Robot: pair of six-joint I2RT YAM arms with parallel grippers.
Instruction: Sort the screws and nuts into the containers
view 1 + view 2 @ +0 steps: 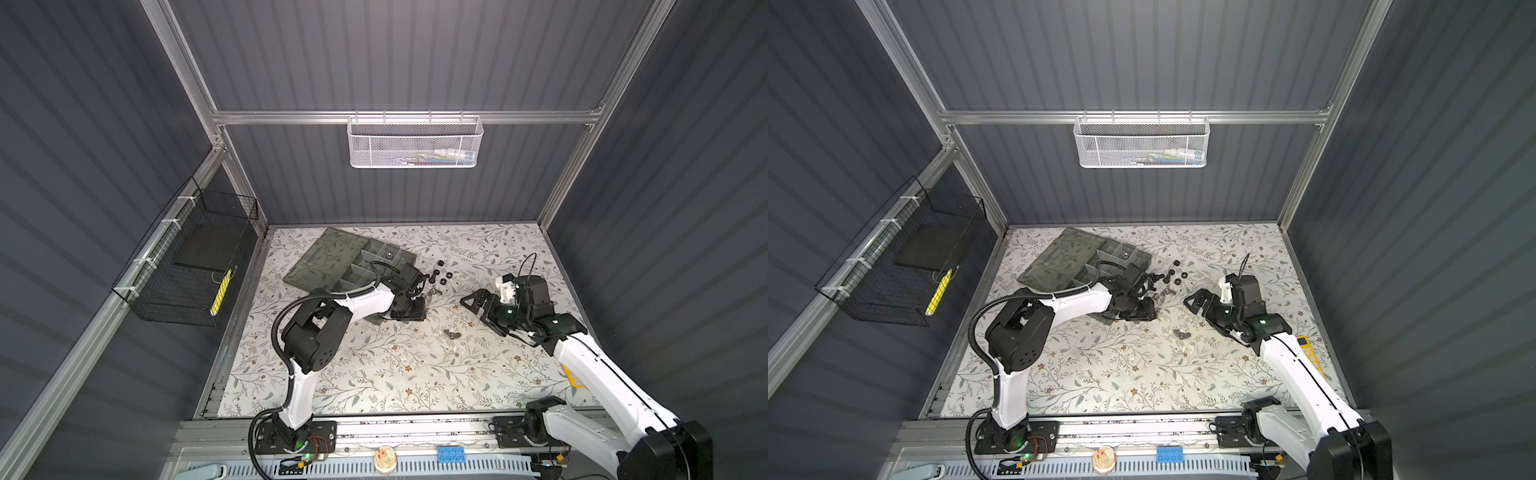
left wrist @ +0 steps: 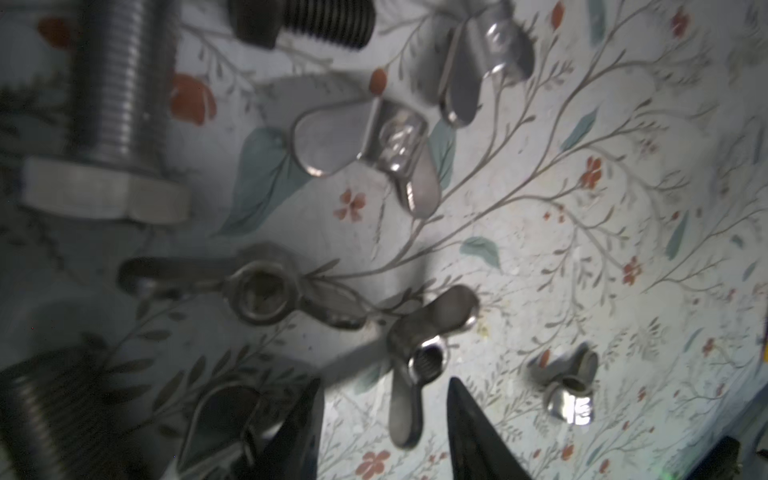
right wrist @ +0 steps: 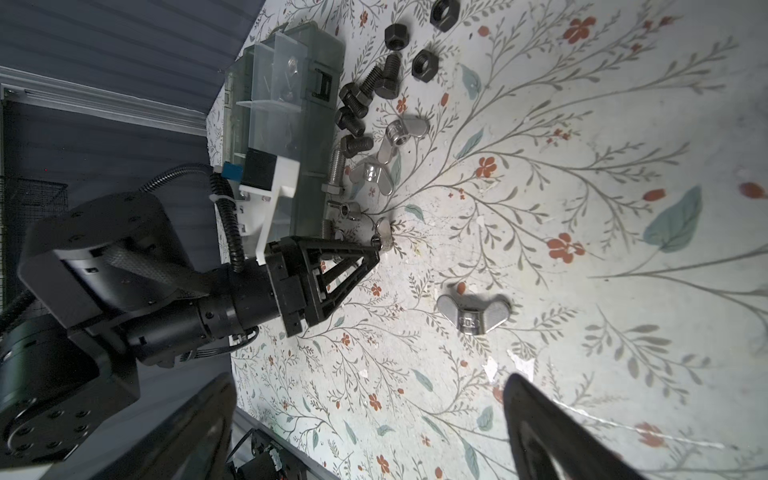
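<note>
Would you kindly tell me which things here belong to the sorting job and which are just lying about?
Job: black screws, silver screw, black nuts, wing nuts, organizer box.
Lying about: white mesh basket, black wire basket, blue brick.

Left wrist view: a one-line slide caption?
Left gripper straddles a silver wing nut on the floral table, jaws not yet touching it.
</note>
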